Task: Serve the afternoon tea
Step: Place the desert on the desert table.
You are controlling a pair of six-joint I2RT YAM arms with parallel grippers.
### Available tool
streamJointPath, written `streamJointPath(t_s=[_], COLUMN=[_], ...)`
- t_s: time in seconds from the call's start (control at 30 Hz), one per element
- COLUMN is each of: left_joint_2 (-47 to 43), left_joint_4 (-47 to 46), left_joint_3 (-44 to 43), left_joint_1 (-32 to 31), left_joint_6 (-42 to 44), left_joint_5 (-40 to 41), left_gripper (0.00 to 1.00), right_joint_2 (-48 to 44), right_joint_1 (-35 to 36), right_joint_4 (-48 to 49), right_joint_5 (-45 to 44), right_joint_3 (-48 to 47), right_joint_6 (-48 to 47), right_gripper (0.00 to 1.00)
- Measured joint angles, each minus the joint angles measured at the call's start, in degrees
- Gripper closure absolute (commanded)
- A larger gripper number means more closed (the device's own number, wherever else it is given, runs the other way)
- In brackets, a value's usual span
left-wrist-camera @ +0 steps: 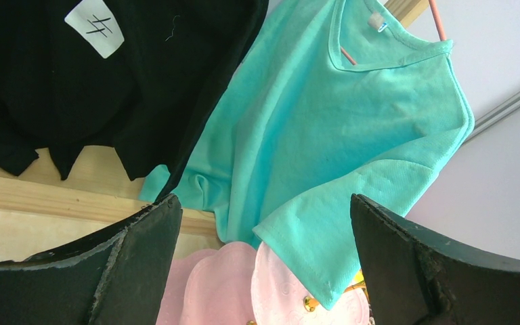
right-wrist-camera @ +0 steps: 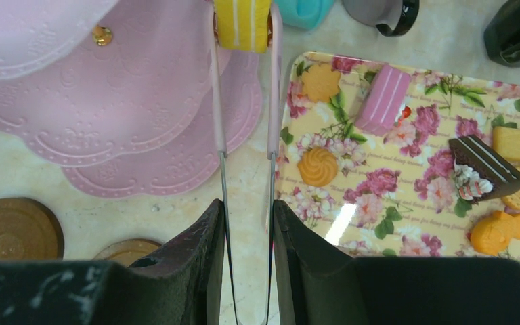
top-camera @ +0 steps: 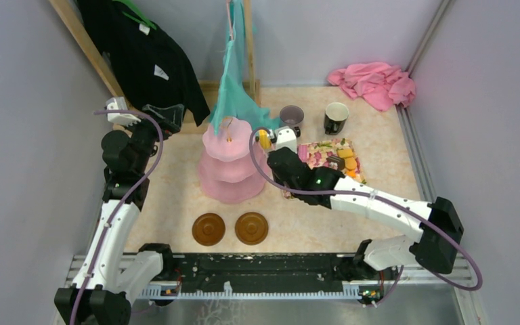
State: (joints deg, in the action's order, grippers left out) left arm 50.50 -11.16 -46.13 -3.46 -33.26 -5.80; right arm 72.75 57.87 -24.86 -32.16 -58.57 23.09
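Centre of the top view: one pink three-tier stand (top-camera: 231, 177). Just right of it, right gripper (right-wrist-camera: 247, 217) closed on one pair of pink-tipped tongs (right-wrist-camera: 218, 101), these pinching one yellow striped cake (right-wrist-camera: 242, 24) at the top edge of the right wrist view, just beside the stand's tiers. Right half of that view: one floral tray (right-wrist-camera: 406, 203) with seven toy cakes (right-wrist-camera: 317, 166) counted: three orange, one pink, one brown, two yellowish. Tray's right edge cropped there, so count possibly short. Upper centre of the top view: two mugs, one grey mug (top-camera: 291, 116) and one black white-lined mug (top-camera: 336, 117), near each other. Lower centre: two brown discs (top-camera: 208, 229), side by side. Left gripper (left-wrist-camera: 264, 202) wide open, holding nothing, raised before one teal T-shirt (left-wrist-camera: 325, 135) and one black garment (left-wrist-camera: 74, 101).
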Motion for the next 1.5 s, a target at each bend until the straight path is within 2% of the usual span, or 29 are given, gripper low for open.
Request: streamJointPath(t_s=[0.9,1.17,1.33,1.5], left_joint_2=[0.0,0.2,0.2,0.2], left_joint_4=[-0.3,-0.4,-0.4,-0.4], left_joint_3=[0.0,0.0,0.0,0.0], left_joint_1=[0.0,0.0,0.0,0.0], left_joint_6=[-0.2,-0.2,-0.2,-0.2], left_joint_5=[-0.3,-0.5,-0.5,-0.5], left_gripper=[0.01,0.01,0.01,0.01], right_joint_2=[8.9,10.8,11.3,11.3], right_joint_1=[2.1,2.1,2.1,2.1], right_joint_4=[0.2,0.8,0.8,1.2], right_joint_5=[3.0,3.5,3.6,3.6], right_joint_3=[-6.8,-7.2,-7.8,-8.0], right_joint_6=[0.0,0.0,0.0,0.0], right_gripper=[1.0,0.94,0.81,0.74])
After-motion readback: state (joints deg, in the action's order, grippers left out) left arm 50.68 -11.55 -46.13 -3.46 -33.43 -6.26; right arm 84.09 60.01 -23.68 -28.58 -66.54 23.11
